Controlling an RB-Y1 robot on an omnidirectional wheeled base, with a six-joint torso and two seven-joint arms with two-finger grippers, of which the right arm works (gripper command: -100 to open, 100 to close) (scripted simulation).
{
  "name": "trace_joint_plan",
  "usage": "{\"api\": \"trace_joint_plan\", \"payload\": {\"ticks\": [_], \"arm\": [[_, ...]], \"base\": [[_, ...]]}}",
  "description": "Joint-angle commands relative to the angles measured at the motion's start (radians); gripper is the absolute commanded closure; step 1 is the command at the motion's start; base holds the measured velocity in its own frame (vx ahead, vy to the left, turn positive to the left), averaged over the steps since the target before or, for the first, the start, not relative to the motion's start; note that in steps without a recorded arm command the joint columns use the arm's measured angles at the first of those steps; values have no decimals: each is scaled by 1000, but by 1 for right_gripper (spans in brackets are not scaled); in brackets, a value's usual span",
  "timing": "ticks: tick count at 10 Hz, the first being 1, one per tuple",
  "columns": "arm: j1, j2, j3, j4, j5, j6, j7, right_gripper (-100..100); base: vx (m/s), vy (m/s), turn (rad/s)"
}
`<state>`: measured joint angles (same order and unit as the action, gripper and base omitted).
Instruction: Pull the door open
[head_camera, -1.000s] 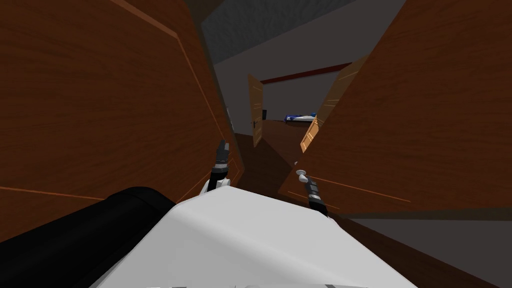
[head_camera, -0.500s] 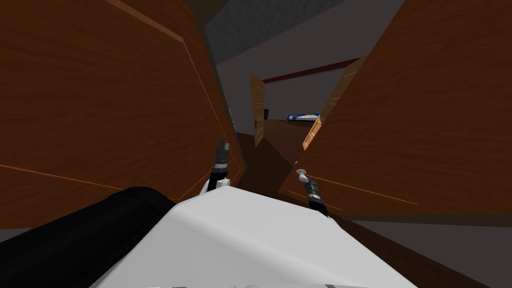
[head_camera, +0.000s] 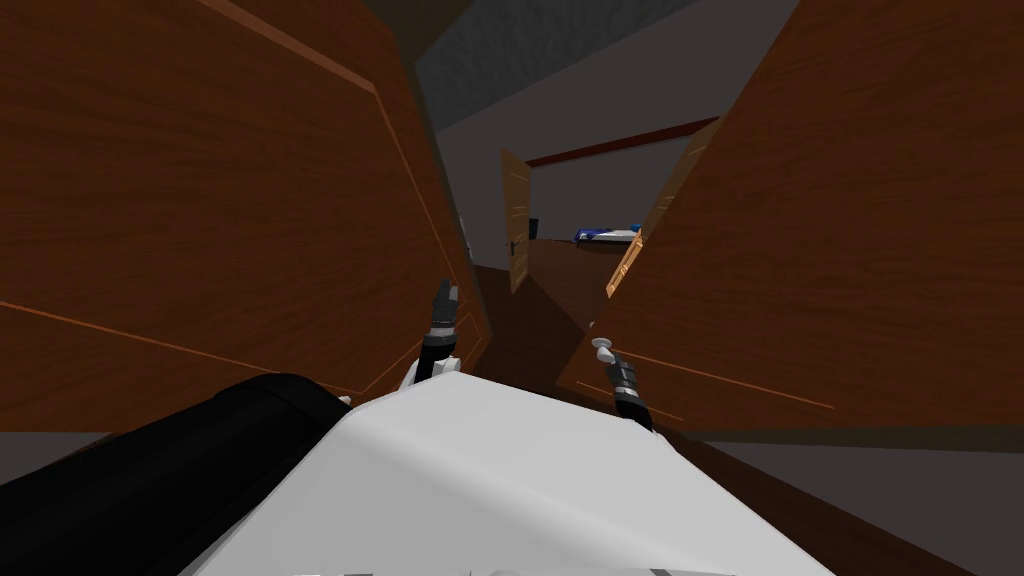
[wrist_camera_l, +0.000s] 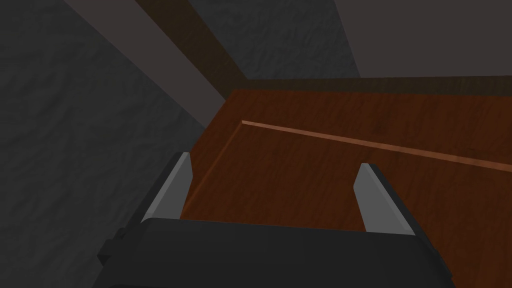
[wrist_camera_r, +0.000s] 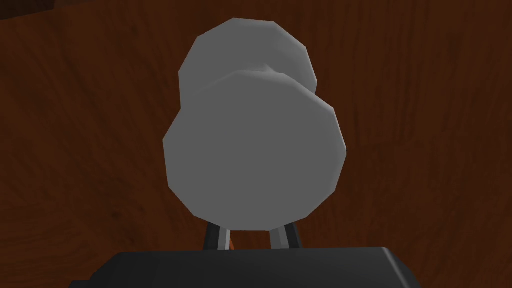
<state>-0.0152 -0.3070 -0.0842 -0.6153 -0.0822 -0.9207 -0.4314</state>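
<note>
Door (head_camera: 800, 250) was the big brown one, and its round grey knob (wrist_camera_r: 255, 135) sat low on it, close to the door's edge. The right hand (head_camera: 609, 360) was right at the knob. Its two fingers (wrist_camera_r: 221, 239) were squeezed close together with the knob between them, so it looked like the hand had hold of the knob. The left hand (wrist_camera_l: 274, 167) was well apart from the knob, up beside another brown door (head_camera: 200, 200). Its fingers (wrist_camera_l: 172, 187) were wide open and it held nothing.

Beside the knob there was an open way through, and a lighter door (head_camera: 515, 230) stood far past the knob.

I think the grab was done and the pull was the step in hand. The door looked part way open, but I could not tell how far it had to go.

The next move called for a tight squeeze, because a smooth round knob can slip out. The hand needed to bring the knob back toward the robot in a curve, since a door swings. The robot stood close, so it may have needed to back up to make room.
</note>
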Motion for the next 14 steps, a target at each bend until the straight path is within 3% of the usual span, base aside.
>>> {"api": "trace_joint_plan", "payload": {"ticks": [1,3,10,11,14], "arm": [[9,15,15,-34,7,-9,-3,100],[9,15,15,-34,7,-9,-3,100],[-6,11,54,-26,-71,4,-194,100],[11,2,41,-29,-82,28,-210,-100],[6,10,55,-37,-106,37,-292,-100]], "base": [[1,9,-11],[4,1,2],[-41,-18,61],[-46,-43,-5],[-82,21,18]]}}
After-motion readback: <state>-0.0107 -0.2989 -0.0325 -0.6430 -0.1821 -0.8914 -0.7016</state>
